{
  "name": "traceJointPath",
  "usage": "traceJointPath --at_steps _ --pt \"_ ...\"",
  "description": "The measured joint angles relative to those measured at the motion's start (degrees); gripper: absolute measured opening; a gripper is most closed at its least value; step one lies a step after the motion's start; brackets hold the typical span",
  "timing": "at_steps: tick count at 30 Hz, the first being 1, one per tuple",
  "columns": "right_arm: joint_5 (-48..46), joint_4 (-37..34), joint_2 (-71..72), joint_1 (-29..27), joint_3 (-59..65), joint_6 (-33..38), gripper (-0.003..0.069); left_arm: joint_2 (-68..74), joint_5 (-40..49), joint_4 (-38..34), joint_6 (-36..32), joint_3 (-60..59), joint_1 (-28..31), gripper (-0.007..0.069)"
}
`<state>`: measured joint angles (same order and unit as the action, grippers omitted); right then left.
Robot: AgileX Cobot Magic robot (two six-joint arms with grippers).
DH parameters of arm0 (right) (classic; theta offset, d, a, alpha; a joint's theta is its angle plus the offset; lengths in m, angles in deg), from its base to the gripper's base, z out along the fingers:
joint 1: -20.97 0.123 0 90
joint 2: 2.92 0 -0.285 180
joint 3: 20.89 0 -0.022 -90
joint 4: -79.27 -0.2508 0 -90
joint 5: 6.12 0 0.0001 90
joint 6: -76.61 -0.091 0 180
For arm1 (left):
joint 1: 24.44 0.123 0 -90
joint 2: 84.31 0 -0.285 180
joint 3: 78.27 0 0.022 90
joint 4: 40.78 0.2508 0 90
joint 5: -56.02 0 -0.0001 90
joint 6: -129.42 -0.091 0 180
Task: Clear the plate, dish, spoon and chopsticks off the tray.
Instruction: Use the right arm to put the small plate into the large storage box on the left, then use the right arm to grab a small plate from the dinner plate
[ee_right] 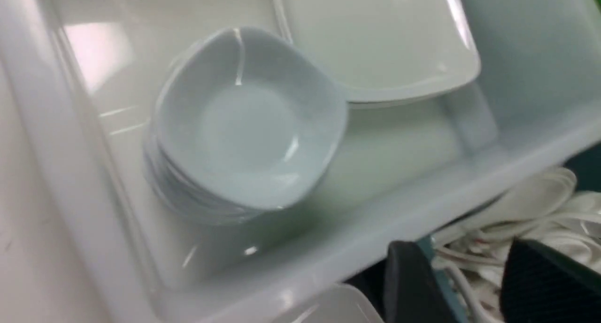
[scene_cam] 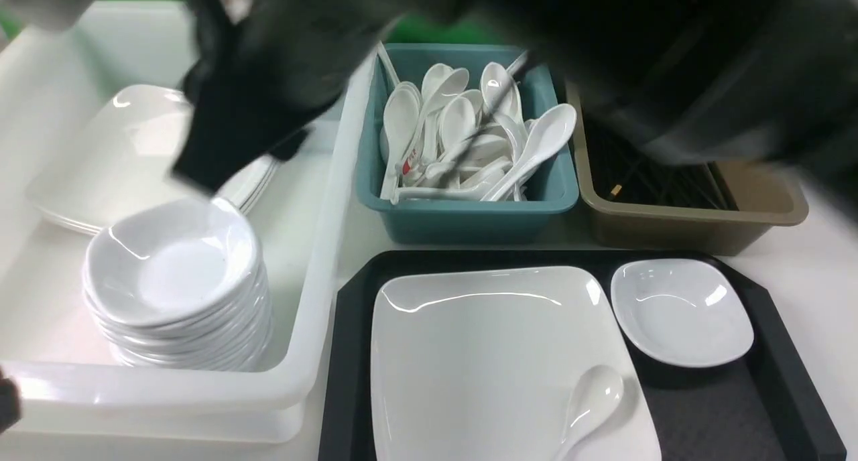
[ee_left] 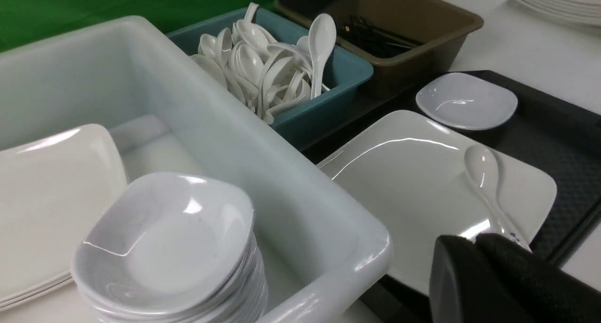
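The large white plate (scene_cam: 482,354) lies on the black tray (scene_cam: 710,414), with the white spoon (scene_cam: 593,397) resting on its near right corner. A small white dish (scene_cam: 680,310) sits on the tray to the plate's right. No chopsticks show on the tray; black chopsticks (scene_cam: 643,179) lie in the brown bin. My right gripper (scene_cam: 221,153) is blurred, reaching across over the white bin. In the right wrist view it (ee_right: 474,276) is open and empty. My left gripper (ee_left: 474,241) is shut and empty, seen in front of the spoon's (ee_left: 483,173) handle end.
A white bin (scene_cam: 315,260) at the left holds a stack of small dishes (scene_cam: 174,273) and stacked plates (scene_cam: 114,159). A teal bin (scene_cam: 462,220) full of white spoons and a brown bin (scene_cam: 670,226) stand behind the tray.
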<state>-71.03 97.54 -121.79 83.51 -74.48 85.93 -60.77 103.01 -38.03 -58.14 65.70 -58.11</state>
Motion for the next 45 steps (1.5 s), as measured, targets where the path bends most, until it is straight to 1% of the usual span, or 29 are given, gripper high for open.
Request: traceJointPath --at_steps 3,6,8,11,12,14,18,19,23,26,29,32,36,39,40,41,44,45 --pt "0.0 -0.1 7.98 -4.23 12.22 0.0 0.0235 2.98 -0.89 -0.92 -1.07 -0.06 0.0 0.0017" --pt "0.14 -0.12 15.95 -11.57 28.16 -0.05 0.0248 5.18 -1.84 -2.25 -2.28 -0.06 0.0 0.0017" --pt "0.33 -0.06 20.45 -17.49 40.92 -0.05 0.0293 6.4 -3.21 -3.3 -3.23 -0.06 0.0 0.0017" --pt "1.56 -0.07 23.45 -23.25 54.31 0.29 0.0362 7.33 -4.59 -3.89 -3.97 -0.06 0.0 0.0017" --pt "3.94 -0.24 24.2 -25.68 60.08 0.71 0.0391 7.53 -5.05 -3.95 -4.05 -0.07 0.0 0.0017" --pt "9.53 -0.84 24.43 -28.35 67.12 1.61 0.0438 7.59 -6.01 -4.0 -4.05 -0.12 0.0 0.0017" --pt "22.27 -1.73 22.66 -32.45 75.74 4.04 0.0501 7.64 -6.79 -4.16 -4.26 -0.12 0.0 0.0017" --pt "22.73 -1.78 22.48 -32.74 75.93 4.31 0.0502 7.64 -6.79 -4.16 -4.26 -0.12 0.0 0.0017" --pt "29.28 -1.74 18.04 -34.88 77.46 7.81 0.0514 7.64 -7.02 -4.31 -4.26 -0.52 0.0 0.0017" --pt "33.16 -1.6 15.13 -35.44 77.46 10.29 0.0515 7.64 -7.02 -5.11 -4.26 -0.52 0.0 0.0017" --pt "35.98 -0.55 12.45 -35.56 77.46 11.18 0.0515 7.64 -7.02 -6.32 -4.52 -0.52 0.0 0.0017" --pt "37.83 0.7 10.75 -36.12 77.39 11.26 0.0497 7.64 -7.02 -6.91 -4.66 -0.52 0.0 0.0017" --pt "38.95 1.07 10.04 -36.68 77.27 11.44 0.0433 7.68 -7.02 -7.08 -4.74 -0.52 0.0 0.0017" --pt "39.34 1.32 9.69 -36.75 76.99 11.5 0.0351 7.68 -7.02 -7.36 -4.85 -0.52 0.0 0.0017" --pt "39.35 1.33 9.69 -36.75 76.99 11.51 0.0338 7.68 -7.02 -7.36 -4.85 -0.52 0.0 0.0017" --pt "39.71 1.56 9.64 -36.75 76.99 11.57 0.0282 7.68 -7.02 -7.38 -4.85 -0.52 0.0 0.0017" --pt "40.77 2.92 9.83 -36.75 76.99 12.41 0.0197 7.68 -7.02 -7.55 -4.89 -0.57 0.0 0.0017" --pt "40.77 2.92 9.9 -36.75 76.99 12.41 0.0194 7.68 -7.02 -7.55 -4.89 -0.57 0.0 0.0017"
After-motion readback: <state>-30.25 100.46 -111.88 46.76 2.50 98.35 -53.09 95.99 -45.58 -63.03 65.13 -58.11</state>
